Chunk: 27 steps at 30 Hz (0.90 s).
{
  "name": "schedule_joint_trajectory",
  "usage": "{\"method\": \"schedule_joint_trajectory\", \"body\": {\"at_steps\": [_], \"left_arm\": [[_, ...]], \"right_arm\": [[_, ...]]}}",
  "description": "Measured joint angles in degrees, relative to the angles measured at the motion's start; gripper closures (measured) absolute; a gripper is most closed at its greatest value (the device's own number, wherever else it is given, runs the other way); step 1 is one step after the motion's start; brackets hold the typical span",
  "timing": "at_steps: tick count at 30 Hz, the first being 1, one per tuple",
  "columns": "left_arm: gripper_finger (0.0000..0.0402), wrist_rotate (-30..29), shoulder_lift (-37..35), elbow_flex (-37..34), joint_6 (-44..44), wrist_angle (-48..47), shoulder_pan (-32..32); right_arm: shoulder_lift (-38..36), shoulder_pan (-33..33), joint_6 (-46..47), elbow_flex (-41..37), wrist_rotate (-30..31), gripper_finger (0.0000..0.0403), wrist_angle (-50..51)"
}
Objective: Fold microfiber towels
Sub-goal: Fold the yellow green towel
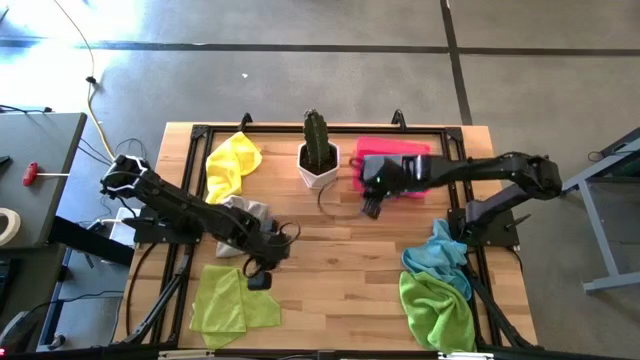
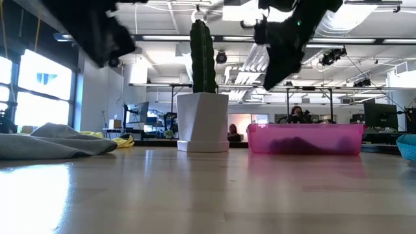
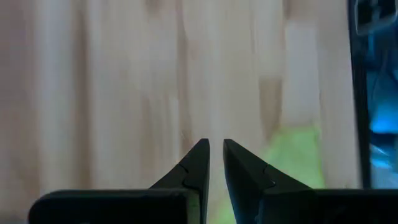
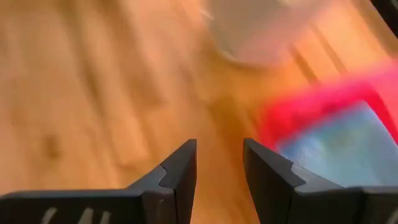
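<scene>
No text, label, brand, number or sign can be read in any of the views. Pale marks are seen on the right gripper's [image 4: 219, 163] housing in its own wrist view, but they are cut off at the edge and cannot be made out as letters. Nothing is printed on the white plant pot [image 2: 202, 121], the pink tray [image 2: 305, 138] or the desk [image 1: 340, 260].

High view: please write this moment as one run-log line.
left gripper: empty, beside lime green towel | right gripper: open, empty, near pink tray | grey towel: unfolded
</scene>
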State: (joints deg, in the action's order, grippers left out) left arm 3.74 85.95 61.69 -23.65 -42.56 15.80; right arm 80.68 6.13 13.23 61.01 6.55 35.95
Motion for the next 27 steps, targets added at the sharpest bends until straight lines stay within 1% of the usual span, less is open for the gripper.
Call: {"method": "schedule_joint_trajectory", "body": {"at_steps": [2,5,7,9,11,13,18,19,22,24,25,27], "left_arm": [[0.0363,0.87,0.76,0.00,-4.37,-3.25,2.00],[0.0363,0.97,2.20,-0.02,-9.61,-7.75,6.00],[0.0363,0.97,3.62,0.02,-11.80,-7.91,9.11],[0.0363,0.73,4.78,-0.04,-12.16,-8.13,12.48],[0.0363,0.70,6.71,0.08,-11.58,-6.11,15.41],[0.0363,-0.26,8.41,-0.06,-11.38,-6.29,18.46],[0.0363,-1.32,13.20,-0.07,-13.27,-1.50,23.24],[0.0363,-1.40,14.19,0.06,-13.49,0.87,23.74],[0.0363,-1.99,16.61,-0.04,-13.70,3.77,24.88],[0.0363,-2.62,18.40,0.12,-13.59,7.23,25.04],[0.0363,-2.97,19.19,0.14,-13.21,8.06,25.00],[0.0363,-3.26,20.36,0.10,-12.12,9.70,24.67]], "right_arm": [[0.00,-3.93,-1.39,0.00,1.29,0.0279,-3.82],[0.00,-9.44,-1.67,0.00,5.07,0.0279,-8.05],[0.00,-12.48,-0.89,-0.02,7.56,0.0279,-9.17],[0.00,-15.15,0.51,-0.02,9.61,0.0279,-10.11],[0.00,-17.75,2.68,-0.02,11.29,0.0279,-10.40],[0.13,-20.04,4.55,-0.02,13.46,0.0279,-11.06],[1.20,-24.78,8.19,-0.07,18.30,0.0279,-12.28],[1.36,-25.72,9.11,-0.09,18.67,0.0279,-11.94],[2.75,-27.41,11.08,-0.02,19.77,0.0279,-14.14],[3.74,-28.50,12.27,-0.09,20.21,0.0279,-14.16],[4.46,-28.76,12.43,-0.06,20.19,0.0279,-15.57],[5.35,-29.67,12.46,-0.10,19.98,0.0279,-15.26]]}}
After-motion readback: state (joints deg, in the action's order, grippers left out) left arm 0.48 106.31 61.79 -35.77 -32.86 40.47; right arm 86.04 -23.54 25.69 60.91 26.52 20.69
